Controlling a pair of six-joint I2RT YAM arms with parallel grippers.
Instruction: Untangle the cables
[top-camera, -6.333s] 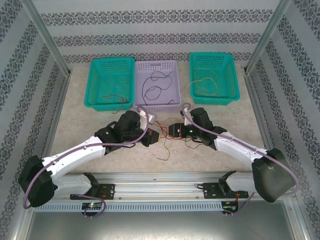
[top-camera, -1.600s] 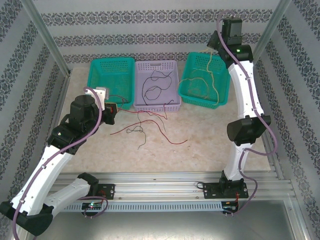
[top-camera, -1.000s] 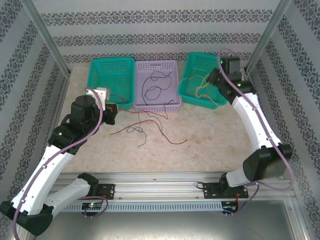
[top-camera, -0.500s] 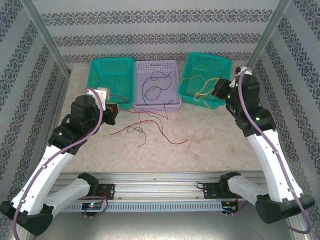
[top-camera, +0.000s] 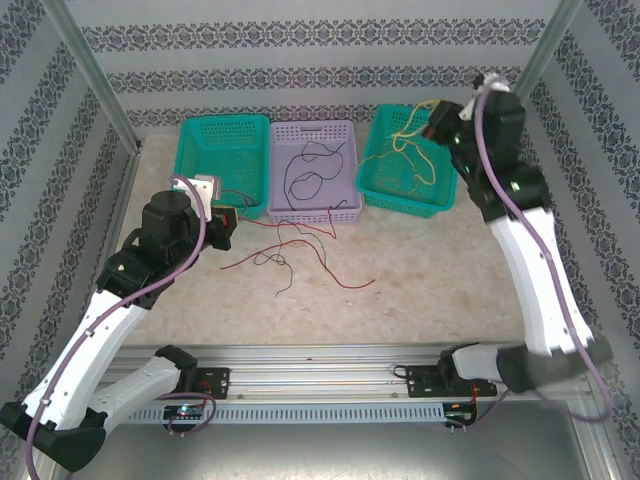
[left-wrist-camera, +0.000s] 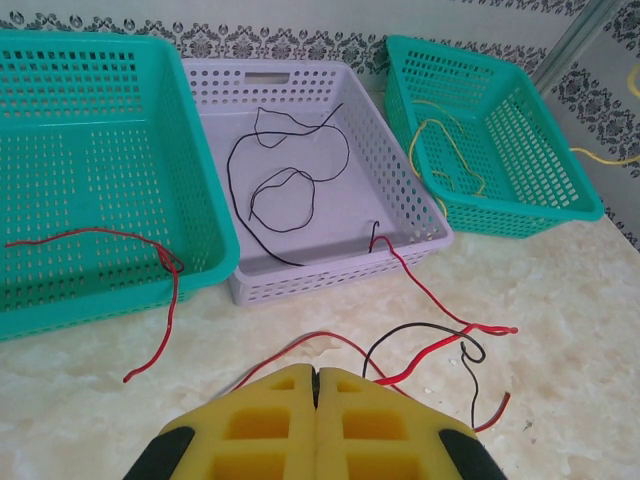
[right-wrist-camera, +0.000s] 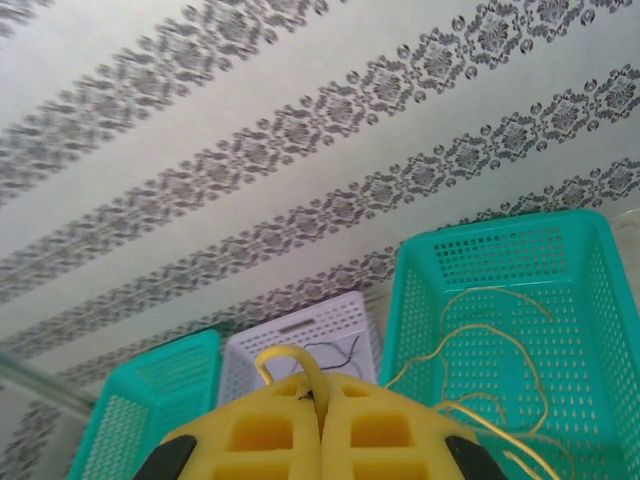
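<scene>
3 baskets in a row at far edge of desk (top-camera: 420, 280): teal basket on L (top-camera: 215, 208), lilac basket mid (top-camera: 315, 211), teal basket on R (top-camera: 408, 200), skewed. Desk beige, marble-look. Patterned wallpaper (top-camera: 300, 50) behind.

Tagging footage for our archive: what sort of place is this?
Likely a robot lab cell: two white arms bolted to an aluminium rail, patterned wallpaper panels enclosing marble-look tabletop, perforated plastic baskets.

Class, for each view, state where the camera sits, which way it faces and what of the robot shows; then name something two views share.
Top external: above, behind the arm bases, looking down on the table; left arm, right arm.
Left wrist: well above the table, facing the purple basket; shut left end effector.
Right wrist: raised, facing the back wall; right end effector pinching a yellow cable.
Shared: the purple basket.
</scene>
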